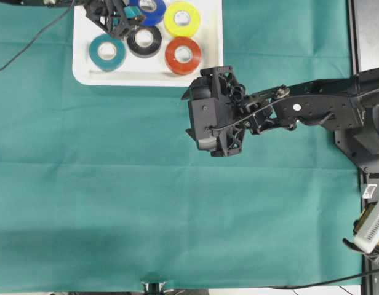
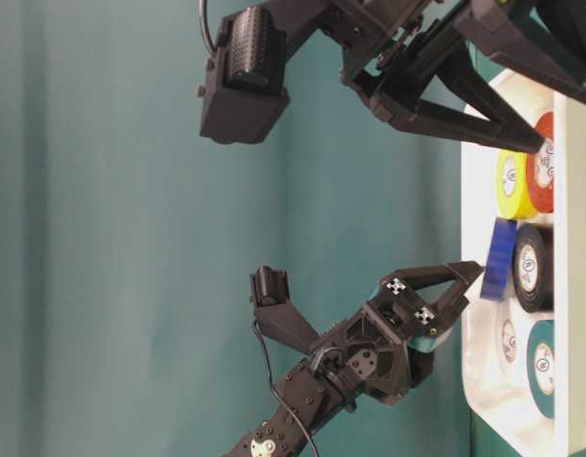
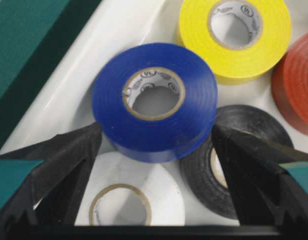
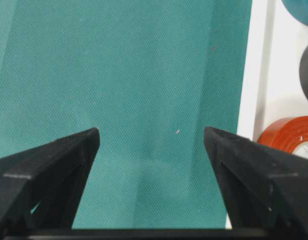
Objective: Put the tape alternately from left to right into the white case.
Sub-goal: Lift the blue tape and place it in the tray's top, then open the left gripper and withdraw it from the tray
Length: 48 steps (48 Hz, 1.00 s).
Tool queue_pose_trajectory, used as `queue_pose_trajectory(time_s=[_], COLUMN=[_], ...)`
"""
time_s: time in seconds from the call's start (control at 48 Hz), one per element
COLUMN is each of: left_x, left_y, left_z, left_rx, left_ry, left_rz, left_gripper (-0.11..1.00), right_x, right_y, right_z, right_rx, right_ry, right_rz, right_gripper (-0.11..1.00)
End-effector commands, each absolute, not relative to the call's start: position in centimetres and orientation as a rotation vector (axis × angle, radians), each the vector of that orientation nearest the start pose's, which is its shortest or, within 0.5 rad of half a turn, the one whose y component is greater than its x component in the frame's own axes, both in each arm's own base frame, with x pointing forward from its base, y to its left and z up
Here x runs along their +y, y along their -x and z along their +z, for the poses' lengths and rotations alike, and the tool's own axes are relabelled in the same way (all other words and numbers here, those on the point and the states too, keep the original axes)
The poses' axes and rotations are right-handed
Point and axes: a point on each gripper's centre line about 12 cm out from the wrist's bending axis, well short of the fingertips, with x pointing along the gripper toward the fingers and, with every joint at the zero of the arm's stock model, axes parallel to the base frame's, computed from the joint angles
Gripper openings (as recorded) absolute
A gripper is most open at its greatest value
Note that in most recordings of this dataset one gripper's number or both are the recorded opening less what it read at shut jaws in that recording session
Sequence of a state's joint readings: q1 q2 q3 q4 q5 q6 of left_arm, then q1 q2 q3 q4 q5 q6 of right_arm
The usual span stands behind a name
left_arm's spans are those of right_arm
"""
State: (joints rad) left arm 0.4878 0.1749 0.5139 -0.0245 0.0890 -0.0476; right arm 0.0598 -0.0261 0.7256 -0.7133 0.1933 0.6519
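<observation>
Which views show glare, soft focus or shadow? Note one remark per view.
Left wrist view: the hand's fingers are soft, the blue roll sharp, with sheen on the white case. Right wrist view: a faint shadow lies on the green cloth. Overhead view: even light, creases visible.

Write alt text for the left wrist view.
A blue roll of tape lies tilted in the white case, propped on the white roll and the black roll, between the open left pincer fingers. A yellow roll and a red roll lie behind it.
</observation>
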Motion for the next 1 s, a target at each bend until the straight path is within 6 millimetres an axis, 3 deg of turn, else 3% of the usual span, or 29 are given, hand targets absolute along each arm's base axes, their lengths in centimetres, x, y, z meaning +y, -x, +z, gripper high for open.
queue_pose_trajectory(time_s=[0.0,0.229,0.98], left_x=[19.9,17.3,4.3], left_y=[-37.9,-37.3,-37.1], left_z=[15.7,16.3,17.3], left_rx=[0.697,0.697,0.716], left_ry=[0.242,0.227,0.114], left_rz=[0.485,0.440,0.137], left_gripper=[0.99,0.99,0.99], right_x=[0.8,0.8,0.8], right_y=[-36.1,-36.1,-36.1], right_z=[16.0,16.0,15.9], right_rx=[0.804,0.804,0.807], right_ry=[0.126,0.126,0.126], right_rz=[-0.035,-0.035,-0.035], right_gripper=[0.82,0.82,0.82])
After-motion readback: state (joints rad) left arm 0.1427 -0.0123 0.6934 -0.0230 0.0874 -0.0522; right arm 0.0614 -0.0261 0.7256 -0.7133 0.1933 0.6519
